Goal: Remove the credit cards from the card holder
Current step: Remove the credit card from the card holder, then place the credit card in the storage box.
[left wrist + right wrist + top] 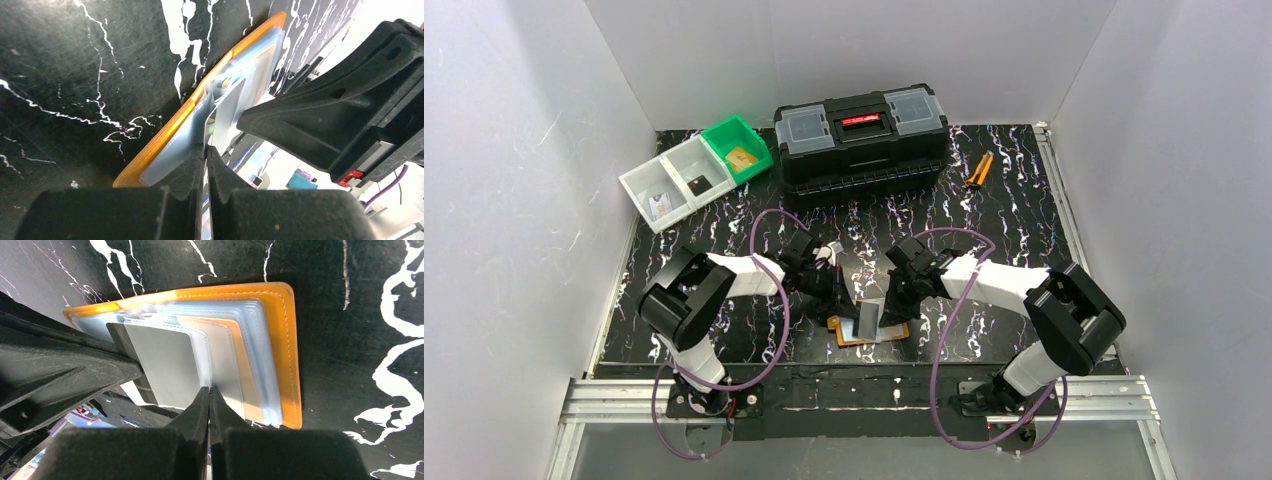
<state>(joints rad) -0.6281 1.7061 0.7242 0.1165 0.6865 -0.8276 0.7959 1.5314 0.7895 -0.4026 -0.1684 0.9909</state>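
Just ahead of the two arm bases, the orange card holder (pixel 287 340) lies open and flat on the black, white-veined table (pixel 724 330), with both arms bent inward over it. Its clear, bluish plastic pockets fan out in overlapping leaves across the orange cover.

A grey card (pixel 165 365) stands partly out of the pockets, tilted up off the holder. Its bare edge shows as a dark strip sticking out of its clear pocket.

The left gripper (pixel 206 148) has its fingers pressed almost together, with only a thin slit between them. A thin pale sheet runs into that slit. From the right wrist camera, the tips meet the side edge of the grey card, so it looks pinched on that card.

The right gripper (pixel 209 390) comes in from the other side. Its fingers are also squeezed together, nipping the edge of a clear pocket leaf just beside the grey card. The two grippers are close to each other, with the raised card between them.

Well apart at the back of the table sits a black toolbox (pixel 861 135) with clear lid compartments. Orange-handled pliers (pixel 977 170) lie to its right. To its left are two white bins (pixel 674 185) and a green bin (pixel 737 148). The green bin holds a tan flat piece (pixel 742 159), too small to identify.
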